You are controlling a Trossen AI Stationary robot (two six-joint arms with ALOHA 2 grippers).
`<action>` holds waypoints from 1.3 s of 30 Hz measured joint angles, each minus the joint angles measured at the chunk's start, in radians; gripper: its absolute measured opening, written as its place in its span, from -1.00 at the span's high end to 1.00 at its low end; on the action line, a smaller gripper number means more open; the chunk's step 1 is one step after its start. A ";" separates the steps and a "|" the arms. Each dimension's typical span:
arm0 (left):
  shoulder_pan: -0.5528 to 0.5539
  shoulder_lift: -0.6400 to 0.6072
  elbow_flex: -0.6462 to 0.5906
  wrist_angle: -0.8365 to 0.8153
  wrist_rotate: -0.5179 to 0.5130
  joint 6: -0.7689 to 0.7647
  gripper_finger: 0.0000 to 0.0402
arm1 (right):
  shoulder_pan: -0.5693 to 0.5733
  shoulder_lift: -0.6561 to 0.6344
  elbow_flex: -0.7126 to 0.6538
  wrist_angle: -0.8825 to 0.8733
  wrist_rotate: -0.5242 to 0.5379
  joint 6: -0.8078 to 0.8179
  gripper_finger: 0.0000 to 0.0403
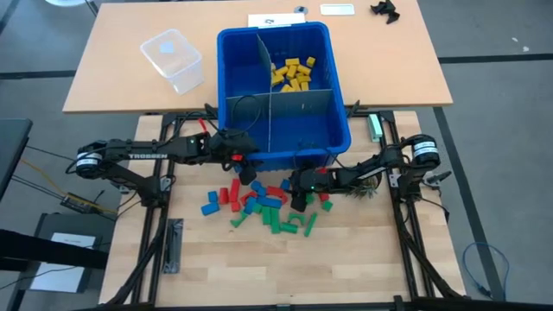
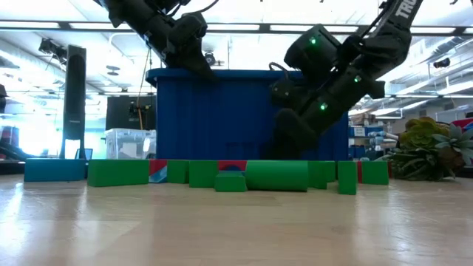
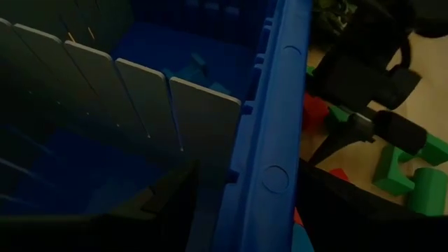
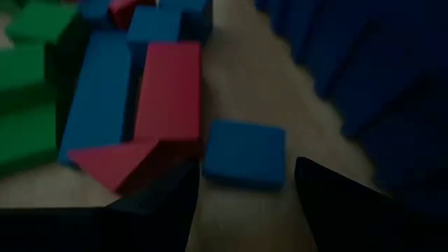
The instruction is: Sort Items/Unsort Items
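Red, blue and green blocks (image 1: 263,206) lie in a loose pile on the wooden table in front of the blue bin (image 1: 233,52). Yellow blocks (image 1: 294,73) lie in the bin's far right compartment, and blue ones (image 3: 192,66) in a near one. My right gripper (image 4: 245,203) is open and low over the pile (image 1: 299,203), slanting down. A flat blue block (image 4: 245,154) lies just ahead of its gap, beside a red block (image 4: 171,91) and a red wedge (image 4: 112,164). My left gripper (image 3: 245,210) hangs open over the bin's near wall (image 3: 273,140), one finger on each side of the rim.
Grey slotted dividers (image 1: 298,102) split the bin into compartments. A clear plastic tub (image 1: 173,59) stands on the far table to the left. A small green plant (image 1: 367,186) sits by the right arm. Green blocks (image 2: 277,176) line the pile's near side; bare wood lies nearer.
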 joint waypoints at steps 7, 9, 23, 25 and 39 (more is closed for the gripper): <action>0.000 0.000 0.000 0.003 0.006 -0.002 -0.15 | -0.005 0.031 0.000 0.017 0.010 -0.006 -0.42; 0.000 0.000 0.000 0.004 0.007 -0.002 -0.15 | -0.006 0.055 0.000 0.043 0.010 0.005 -0.44; 0.000 0.001 -0.001 0.007 0.006 -0.002 -0.15 | -0.004 0.083 0.003 0.113 0.011 -0.053 0.09; 0.000 0.001 -0.001 0.008 0.007 -0.002 -0.15 | 0.001 0.067 0.002 0.097 0.008 -0.062 0.18; -0.001 0.001 0.000 0.008 0.007 -0.001 -0.15 | 0.154 -0.251 0.001 0.052 0.107 -0.139 0.16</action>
